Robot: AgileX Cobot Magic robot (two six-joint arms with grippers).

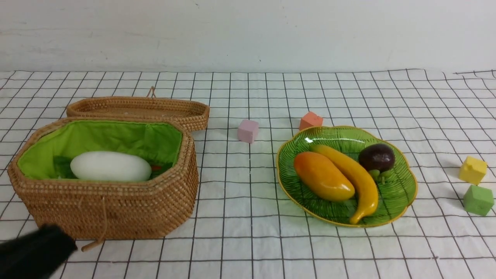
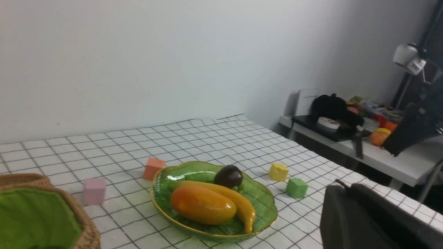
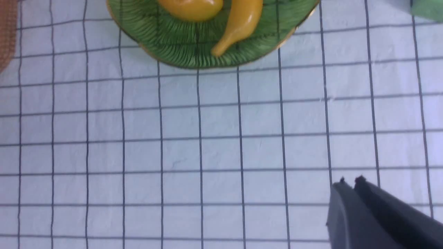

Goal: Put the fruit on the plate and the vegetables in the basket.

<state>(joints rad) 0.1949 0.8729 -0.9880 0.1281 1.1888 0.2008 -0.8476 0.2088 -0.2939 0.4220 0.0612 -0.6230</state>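
Resting on the plate (image 1: 403, 193) at right are the mango (image 1: 322, 176), banana (image 1: 354, 176) and mangosteen (image 1: 376, 157); the radish (image 1: 110, 166) lies in the basket (image 1: 116, 211) at left. Both hands, left (image 2: 346, 188) and right (image 3: 349, 185), are closed and empty.

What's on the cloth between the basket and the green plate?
Only bare checked cloth lies right between the basket and the plate; the pink cube sits farther back. The front view shows it.

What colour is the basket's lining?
Bright green lining, clearest in the front view.
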